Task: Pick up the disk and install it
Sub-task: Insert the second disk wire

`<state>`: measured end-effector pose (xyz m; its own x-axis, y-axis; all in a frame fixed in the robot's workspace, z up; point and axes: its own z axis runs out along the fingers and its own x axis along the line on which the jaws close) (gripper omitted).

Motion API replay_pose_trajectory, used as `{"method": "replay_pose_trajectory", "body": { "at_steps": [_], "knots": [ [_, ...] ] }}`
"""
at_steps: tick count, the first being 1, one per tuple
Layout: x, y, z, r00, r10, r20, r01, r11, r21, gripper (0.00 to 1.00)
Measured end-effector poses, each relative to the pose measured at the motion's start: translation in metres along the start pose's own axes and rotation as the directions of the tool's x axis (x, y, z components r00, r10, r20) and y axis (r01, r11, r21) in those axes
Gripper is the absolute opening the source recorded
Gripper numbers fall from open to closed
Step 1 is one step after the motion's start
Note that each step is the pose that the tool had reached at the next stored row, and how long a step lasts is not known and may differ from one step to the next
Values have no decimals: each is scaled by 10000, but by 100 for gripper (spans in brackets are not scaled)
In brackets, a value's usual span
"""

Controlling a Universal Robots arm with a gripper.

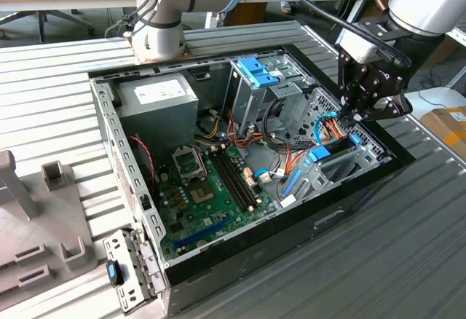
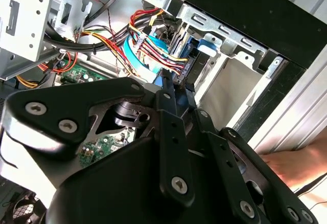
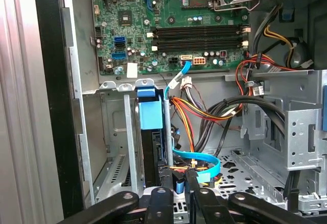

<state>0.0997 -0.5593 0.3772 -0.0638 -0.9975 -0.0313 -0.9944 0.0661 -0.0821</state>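
Gripper (image 1: 362,115) hangs over the hard drive (image 3: 152,132), which sits edge-up in the metal bay (image 3: 115,147) at the case's front corner; whether its fingers grip it I cannot tell. Best pressed straight down, I'd say, clear of the blue cable (image 3: 204,160).

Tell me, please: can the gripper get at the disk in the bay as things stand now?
Probably yes. In the exterior view the gripper hangs right over the disk, which sits in the bay by the case's front wall. Coloured cables run close beside it and may crowd the approach.
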Motion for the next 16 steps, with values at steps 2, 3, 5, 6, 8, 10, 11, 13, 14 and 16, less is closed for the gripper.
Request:
{"method": "replay_pose_trajectory", "body": {
  "at_steps": [2,3,5,6,8,10,11,13,14,16],
  "knots": [
    [0,0,0,10000,0,-2,0,10000,0,22],
    [0,0,0,10000,0,-1,0,10000,0,21],
    [0,0,0,10000,0,-3,0,10000,0,21],
    [0,0,0,10000,0,-3,0,10000,0,21],
    [0,0,0,10000,0,-5,0,10000,0,21],
    [0,0,0,10000,0,-5,0,10000,0,21],
    [0,0,0,10000,0,-6,0,10000,0,21],
    [0,0,0,10000,0,-7,0,10000,0,21],
    [0,0,0,10000,-1,-8,1,10000,1,21],
    [0,0,0,10000,-1,-9,1,10000,1,23]
  ]
}}
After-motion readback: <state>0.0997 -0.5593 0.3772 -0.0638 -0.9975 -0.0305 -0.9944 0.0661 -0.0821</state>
